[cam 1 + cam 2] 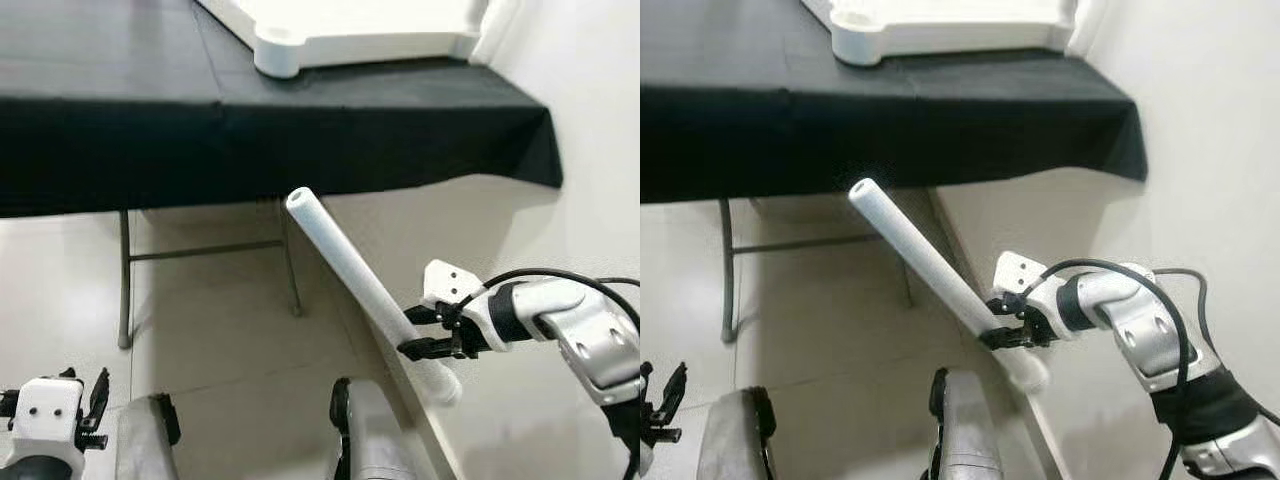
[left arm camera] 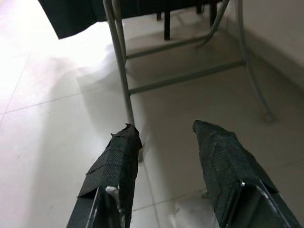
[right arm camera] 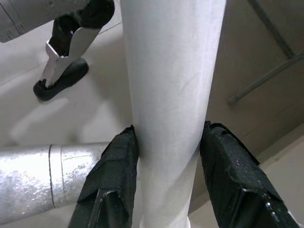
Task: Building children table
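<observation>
Pale floor tiles [image 1: 210, 330] spread out below, and a white wall [image 1: 590, 120] stands on the robot's right. Next comes a big folding table covered by a black cloth [image 1: 200, 130], which hangs down over the front edge. Thin grey metal legs [image 1: 125, 280] hold this table up. On top of the cloth, at the far side, lies a white tabletop [image 1: 340, 30] for a small table, with a round corner part near the cloth's edge. Lower down, in front of the big table, a long white tube leg [image 1: 350, 270] leans at a slant, with its open top end up near the cloth's hanging edge and its lower end near the wall. The right gripper [image 1: 432, 333] holds this tube close to its lower end, and its two black fingers [image 3: 116, 171] press on both sides of it. The left gripper [image 2: 164, 142] hangs low by the robot's left side, over the floor, with its fingers spread apart and nothing between them.
</observation>
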`<state>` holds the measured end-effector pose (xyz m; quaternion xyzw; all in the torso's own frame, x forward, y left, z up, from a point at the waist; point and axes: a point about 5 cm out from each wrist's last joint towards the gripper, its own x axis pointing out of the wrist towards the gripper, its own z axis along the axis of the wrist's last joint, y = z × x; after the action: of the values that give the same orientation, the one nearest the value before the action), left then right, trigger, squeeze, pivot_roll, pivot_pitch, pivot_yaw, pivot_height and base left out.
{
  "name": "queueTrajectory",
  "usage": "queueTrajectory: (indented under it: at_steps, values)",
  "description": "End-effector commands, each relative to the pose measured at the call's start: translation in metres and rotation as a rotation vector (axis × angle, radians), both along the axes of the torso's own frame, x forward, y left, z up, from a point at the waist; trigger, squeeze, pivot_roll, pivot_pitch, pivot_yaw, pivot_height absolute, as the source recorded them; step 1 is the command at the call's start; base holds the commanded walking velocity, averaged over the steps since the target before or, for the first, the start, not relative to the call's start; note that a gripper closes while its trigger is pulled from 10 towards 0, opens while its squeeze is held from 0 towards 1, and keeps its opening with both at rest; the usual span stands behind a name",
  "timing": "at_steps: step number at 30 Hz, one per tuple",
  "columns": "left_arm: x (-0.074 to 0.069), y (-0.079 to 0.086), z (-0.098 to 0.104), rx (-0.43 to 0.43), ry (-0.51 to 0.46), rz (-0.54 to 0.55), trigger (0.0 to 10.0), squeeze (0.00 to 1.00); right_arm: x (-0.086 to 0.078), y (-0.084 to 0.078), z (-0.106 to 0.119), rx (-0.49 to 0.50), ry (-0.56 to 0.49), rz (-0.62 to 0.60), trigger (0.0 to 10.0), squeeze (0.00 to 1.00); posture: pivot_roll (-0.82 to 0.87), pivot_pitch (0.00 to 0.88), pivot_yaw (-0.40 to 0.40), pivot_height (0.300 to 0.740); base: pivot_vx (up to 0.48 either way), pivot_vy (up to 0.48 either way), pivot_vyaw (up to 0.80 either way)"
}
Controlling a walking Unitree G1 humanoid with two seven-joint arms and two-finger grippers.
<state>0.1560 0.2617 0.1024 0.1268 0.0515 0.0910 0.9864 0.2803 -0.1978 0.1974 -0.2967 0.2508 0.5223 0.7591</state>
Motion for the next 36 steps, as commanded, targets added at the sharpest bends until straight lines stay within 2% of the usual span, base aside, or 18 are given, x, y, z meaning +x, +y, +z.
queueTrajectory:
  at_steps: [1,2,4,5,7,8,9,11,13,14,18,21,23,24,27,28,29,36]
  values:
    - [0.003,-0.016,0.006,-0.064,-0.005,-0.117,10.0,0.0,-0.001,-0.003,0.006,0.016,-0.019,-0.009,0.0,0.0,-0.12,0.022,-0.164,0.54,0.0,0.0,0.0]
    - [0.008,-0.032,0.018,-0.097,-0.029,-0.241,10.0,0.0,-0.002,0.0,0.008,0.034,-0.026,0.0,0.0,0.0,-0.12,0.015,-0.164,0.545,0.0,0.0,0.0]
    - [0.008,-0.032,0.018,-0.097,-0.029,-0.241,10.0,0.0,-0.002,0.0,0.008,0.034,-0.026,0.0,0.0,0.0,-0.12,0.015,-0.164,0.545,0.0,0.0,0.0]
    - [0.012,-0.054,0.034,-0.134,-0.064,-0.408,10.0,0.0,-0.001,0.006,0.012,0.07,-0.04,0.008,0.0,0.0,-0.12,0.009,-0.163,0.555,0.0,0.0,0.0]
    - [0.016,-0.064,0.042,-0.146,-0.079,-0.506,10.0,0.0,0.001,0.013,0.015,0.104,-0.056,0.015,0.0,0.0,-0.12,0.003,-0.161,0.565,0.0,0.0,0.0]
    - [0.016,-0.064,0.042,-0.146,-0.079,-0.506,10.0,0.0,0.001,0.013,0.015,0.104,-0.056,0.015,0.0,0.0,-0.12,0.003,-0.161,0.565,0.0,0.0,0.0]
    - [0.018,-0.071,0.045,-0.151,-0.075,-0.58,10.0,0.0,0.002,0.019,0.017,0.133,-0.059,0.02,0.0,0.0,-0.11,0.0,-0.16,0.575,0.0,0.0,0.0]
    - [0.019,-0.075,0.047,-0.16,-0.071,-0.626,10.0,0.0,0.002,0.022,0.018,0.148,-0.06,0.027,0.0,0.0,-0.11,0.0,-0.158,0.58,0.0,0.0,0.0]
    - [0.019,-0.075,0.047,-0.16,-0.071,-0.626,10.0,0.0,0.002,0.022,0.018,0.148,-0.06,0.027,0.0,0.0,-0.11,0.0,-0.158,0.58,0.0,0.0,0.0]
    - [0.021,-0.079,0.048,-0.16,-0.065,-0.679,10.0,0.0,0.002,0.026,0.02,0.163,-0.061,0.037,0.0,0.0,-0.11,0.0,-0.153,0.585,0.0,0.0,0.0]
    - [0.027,-0.081,0.046,-0.147,-0.047,-0.75,10.0,0.0,0.0,0.037,0.026,0.2,-0.067,0.068,0.0,0.0,-0.11,0.0,-0.149,0.6,0.0,0.0,0.0]
    - [0.028,-0.082,0.044,-0.207,-0.008,-0.803,10.0,0.0,-0.002,0.048,0.036,0.258,-0.063,0.106,0.0,0.0,-0.11,0.0,-0.143,0.615,0.0,0.0,0.0]
    - [0.029,-0.083,0.044,-0.215,-0.001,-0.817,10.0,0.0,-0.002,0.051,0.037,0.271,-0.062,0.114,0.0,0.0,-0.11,0.0,-0.143,0.62,0.0,0.0,0.0]
    - [0.03,-0.084,0.046,-0.258,0.008,-0.847,10.0,0.0,-0.004,0.061,0.04,0.302,-0.055,0.143,0.0,0.0,-0.11,0.0,-0.139,0.63,0.0,0.0,0.0]
    - [0.035,-0.084,0.046,-0.265,0.01,-0.866,10.0,0.0,-0.006,0.074,0.041,0.332,-0.055,0.183,0.0,0.0,-0.1,0.0,-0.136,0.645,0.0,0.0,0.0]
    - [0.037,-0.084,0.046,-0.264,0.003,-0.863,10.0,0.05,-0.006,0.077,0.042,0.338,-0.056,0.191,0.0,0.0,-0.1,0.0,-0.136,0.65,0.0,0.0,0.0]
    - [0.039,-0.084,0.046,-0.272,-0.002,-0.863,10.0,1.0,-0.006,0.08,0.042,0.346,-0.057,0.2,0.0,0.0,-0.1,0.0,-0.134,0.655,0.0,0.0,0.0]
    - [0.045,-0.084,0.048,-0.33,-0.017,-0.909,10.0,1.0,-0.009,0.094,0.045,0.385,-0.045,0.241,0.0,0.0,-0.09,0.0,-0.131,0.68,0.0,0.0,0.0]
